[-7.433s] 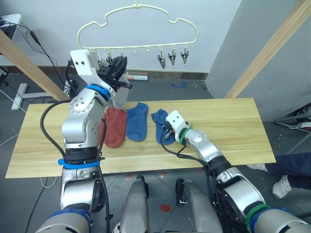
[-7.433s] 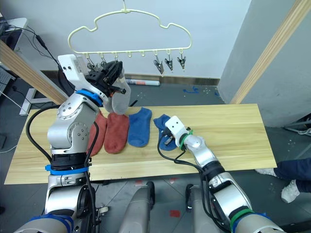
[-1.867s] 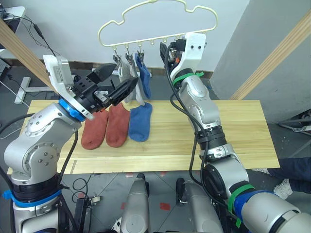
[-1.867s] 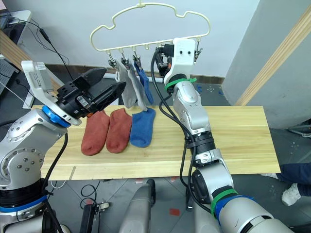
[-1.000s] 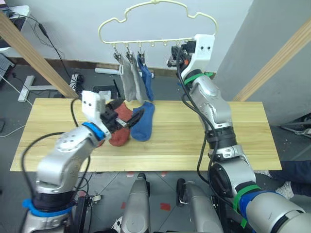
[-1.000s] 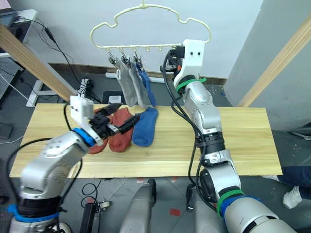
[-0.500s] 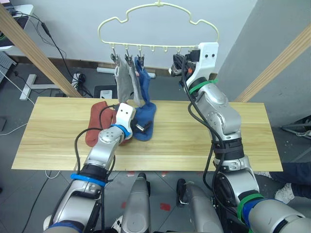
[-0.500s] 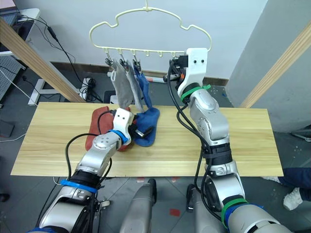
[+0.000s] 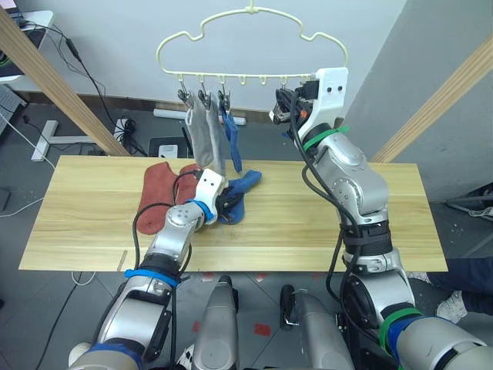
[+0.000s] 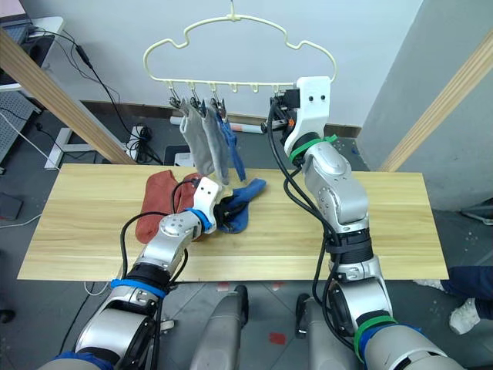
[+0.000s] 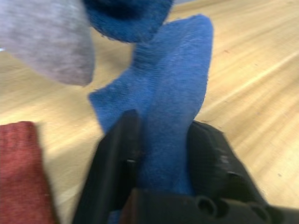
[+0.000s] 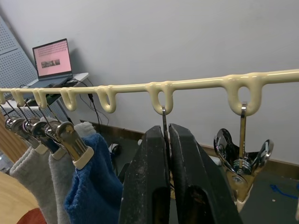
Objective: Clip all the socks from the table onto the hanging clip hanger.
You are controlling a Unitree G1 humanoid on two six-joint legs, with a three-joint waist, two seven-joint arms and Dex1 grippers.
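My left gripper (image 9: 226, 205) is low over the table (image 9: 323, 231), closing on a blue sock (image 11: 170, 93) whose free end rises off the wood (image 9: 248, 182). Two rust-red socks (image 9: 157, 186) lie flat just to its left. The pale-yellow clip hanger (image 9: 250, 37) hangs above, with two grey socks (image 9: 202, 140) and one blue sock (image 9: 231, 139) clipped on its left clips. My right gripper (image 12: 166, 129) is raised to the hanger's right part, shut on a metal clip's stem. Another clip (image 12: 240, 163) hangs bare beside it.
Slanted wooden poles stand at the left (image 9: 54, 85) and right (image 9: 443, 89). Cables lie on the floor behind the table. A laptop (image 12: 51, 58) sits far back. A person's leg and shoe (image 9: 451, 302) are at the lower right.
My left gripper has come down and is closing on the blue sock, so the sock is bunched with one end off the table. The right gripper has risen from the table to the hanger.
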